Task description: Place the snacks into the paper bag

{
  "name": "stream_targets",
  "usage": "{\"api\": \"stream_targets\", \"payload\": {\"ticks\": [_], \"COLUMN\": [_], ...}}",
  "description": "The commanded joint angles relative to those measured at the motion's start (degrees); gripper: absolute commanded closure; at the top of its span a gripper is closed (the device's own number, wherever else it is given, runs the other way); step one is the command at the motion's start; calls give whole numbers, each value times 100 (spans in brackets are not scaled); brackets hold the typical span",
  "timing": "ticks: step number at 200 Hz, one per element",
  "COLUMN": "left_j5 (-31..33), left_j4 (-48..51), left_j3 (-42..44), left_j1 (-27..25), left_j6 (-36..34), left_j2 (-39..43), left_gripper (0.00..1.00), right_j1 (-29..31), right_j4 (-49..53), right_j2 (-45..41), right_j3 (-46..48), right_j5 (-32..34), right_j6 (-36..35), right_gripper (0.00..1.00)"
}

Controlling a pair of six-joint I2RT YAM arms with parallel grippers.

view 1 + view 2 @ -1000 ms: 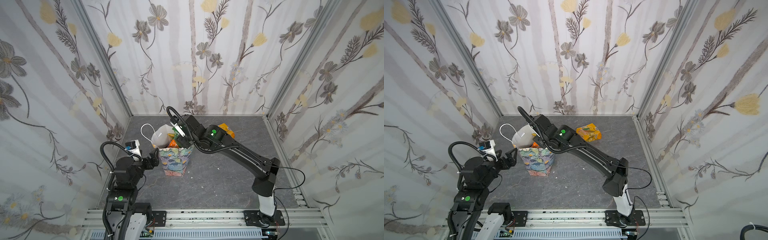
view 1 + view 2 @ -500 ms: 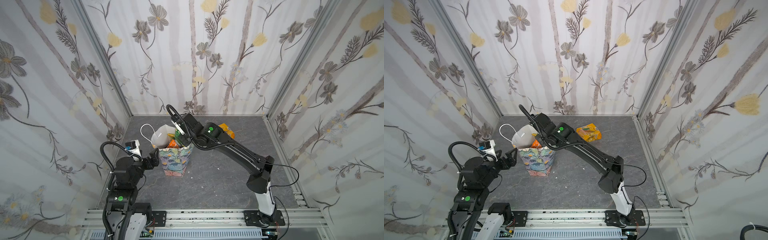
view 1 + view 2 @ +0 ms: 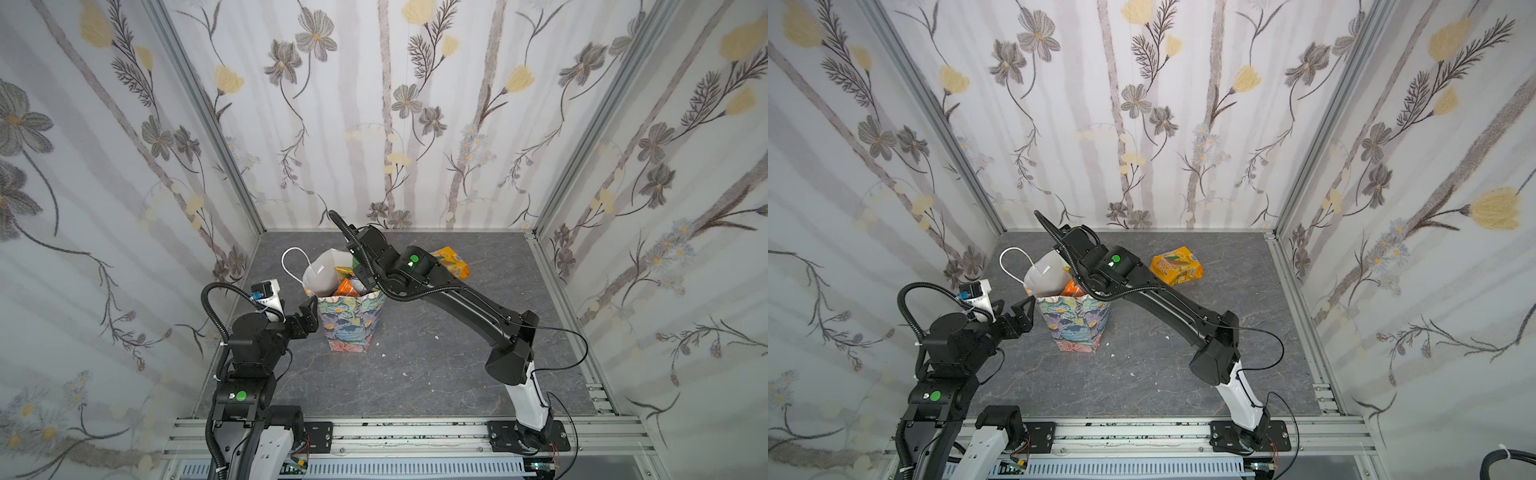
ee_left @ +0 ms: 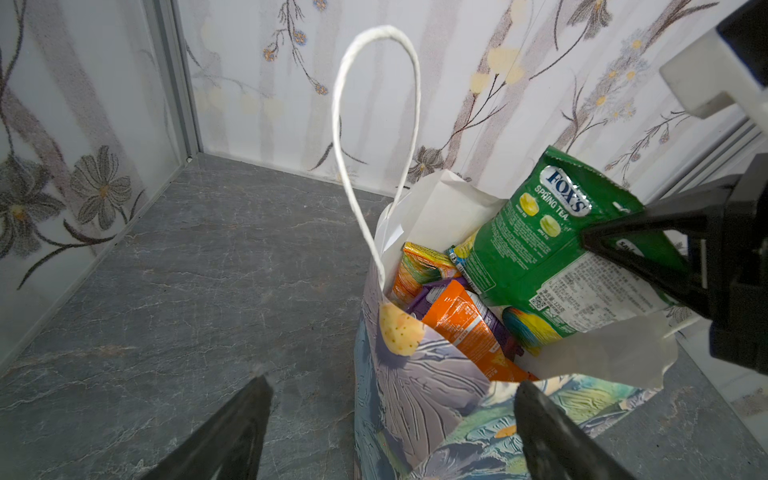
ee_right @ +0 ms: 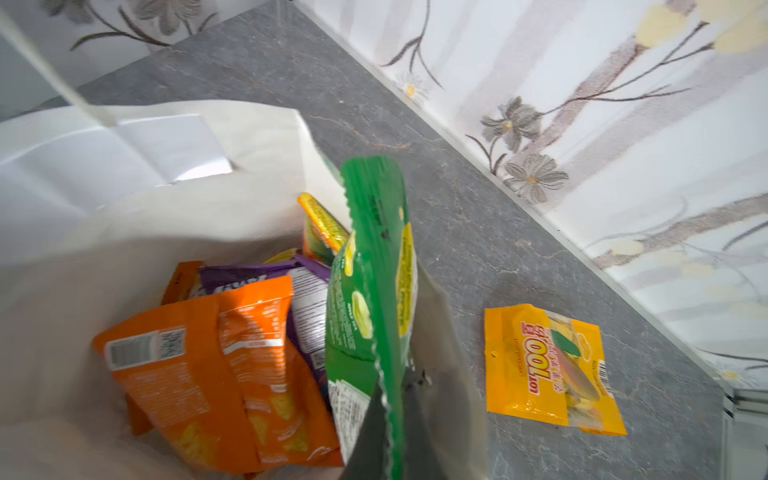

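Paper bag point(image 3: 351, 320) stands upright on the grey table point(image 3: 415, 374), left of centre in both top views, mouth open, one white cord handle point(image 4: 374, 124) standing up in a loop at the left side. The right gripper point(image 5: 395, 415) is positioned over the bag mouth with its jaws closed together on the edge of a green packet point(image 4: 536, 232) marked "FOX'S"; the left wrist view shows one black finger point(image 4: 648, 249) pressed across that packet's face. The green packet is tilted, its lower end down inside the bag behind a folded white flap of the rim, its upper end above the rim. Inside the bag lie an orange packet point(image 5: 216, 365), a purple packet point(image 5: 307, 291) partly under it, and a yellow-orange packet point(image 4: 419, 266) against the white inner wall. One yellow packet point(image 3: 1177, 268) lies flat on the table, well apart from the bag, toward the back wall, partly hidden by the right arm in a top view. The left gripper point(image 3: 309, 311) sits just beside the bag's near left corner, jaws spread wide and empty, with the corner between the two fingers; contact with the paper cannot be confirmed
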State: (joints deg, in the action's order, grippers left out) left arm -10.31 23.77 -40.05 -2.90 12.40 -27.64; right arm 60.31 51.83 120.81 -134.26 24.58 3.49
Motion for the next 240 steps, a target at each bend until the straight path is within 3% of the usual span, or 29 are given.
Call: {"api": "stream_targets", "payload": {"ticks": [1, 17, 32, 46, 67, 93, 112, 123, 132, 146, 187, 240], "left_j5": [44, 55, 72, 81, 176, 35, -689, -1178, -1549, -1672, -806, -732], "left_j4": [-215, -215, -208, -185, 111, 967, 1465, 1678, 1820, 1944, 1756, 1370], "left_j3": [11, 8, -8, -47, -494, -2003, -3024, -3454, -3762, -3940, -3882, -3795], "left_j1": [0, 1, 4, 9, 7, 6, 0, -19, -71, -311, -1514, -1995], "left_j6": [3, 8, 8, 8, 82, 81, 60, 76, 58, -27, 56, 104], "left_j2": [13, 46, 56, 33, -186, -863, -1456, -1807, -2074, -2332, -2833, -3467], "left_gripper": [10, 10, 10, 10, 10, 14, 11, 1, 0, 0, 0, 17], "right_j1": [111, 121, 121, 121, 99, 29, -114, -261, -431, -598, -672, -906], "right_j4": [-481, -573, -680, -750, -722, -638, -961, -1342, -1643, -2016, -2832, -3493], "right_j2": [17, -9, -87, -211, -630, -1432, -2142, -2596, -2889, -3252, -3254, -2976], "right_j3": [-70, -74, -74, -74, -74, 429, 1574, 2362, 2881, 3565, 4375, 4383], "right_j5": [-1001, -1821, -2459, -2888, -2816, -1691, -1122, -1111, -1171, -1100, -1272, -1456], "right_j6": [-10, -6, -6, -69, -136, -127, -13, 149, 342, 556, 703, 820], "right_gripper": [79, 69, 41, 35, 34, 33, 29, 26, 25, 23, 21, 32]}}
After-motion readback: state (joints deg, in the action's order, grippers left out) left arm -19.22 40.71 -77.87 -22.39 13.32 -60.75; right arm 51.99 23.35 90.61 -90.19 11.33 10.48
